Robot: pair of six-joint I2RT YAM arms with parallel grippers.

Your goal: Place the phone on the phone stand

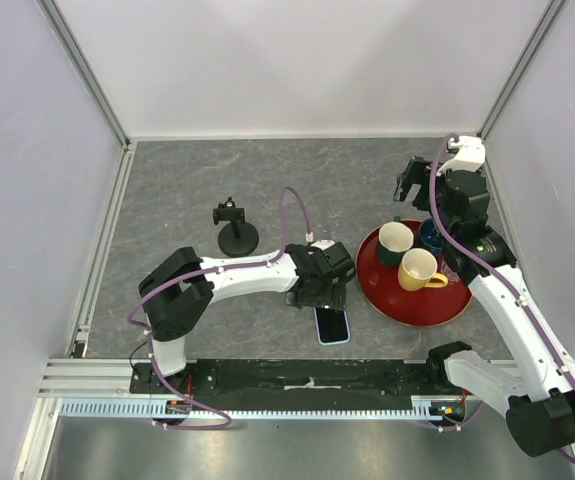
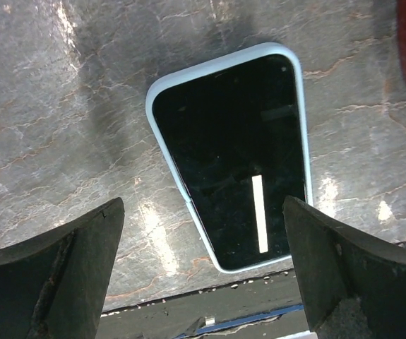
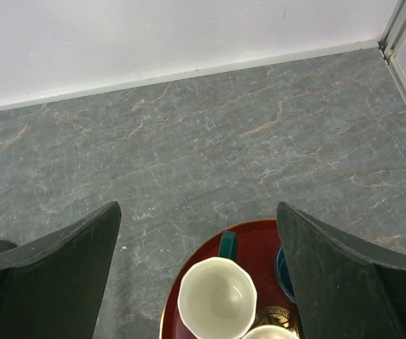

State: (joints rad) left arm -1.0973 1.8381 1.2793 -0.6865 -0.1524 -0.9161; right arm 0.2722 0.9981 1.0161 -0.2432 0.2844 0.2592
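Observation:
The phone [image 1: 333, 326] lies flat, screen up, near the table's front edge; in the left wrist view the phone [image 2: 234, 154] shows its black glass and pale blue rim. My left gripper [image 1: 319, 296] hovers just behind it, open, its jaws wide apart; in its own camera the left gripper [image 2: 204, 236] straddles the phone's near end without touching. The phone stand [image 1: 235, 232] stands upright to the left rear on its round base. My right gripper [image 1: 414, 185] is open and empty, raised above the red tray's far side; the right gripper [image 3: 197, 233] holds nothing in its own view.
A red round tray [image 1: 380, 296] at the right holds a dark green mug [image 1: 395, 243], a yellow mug [image 1: 419, 270] and a blue cup [image 1: 430, 234]. White walls enclose the table on three sides. A black rail [image 1: 297, 378] runs along the front edge.

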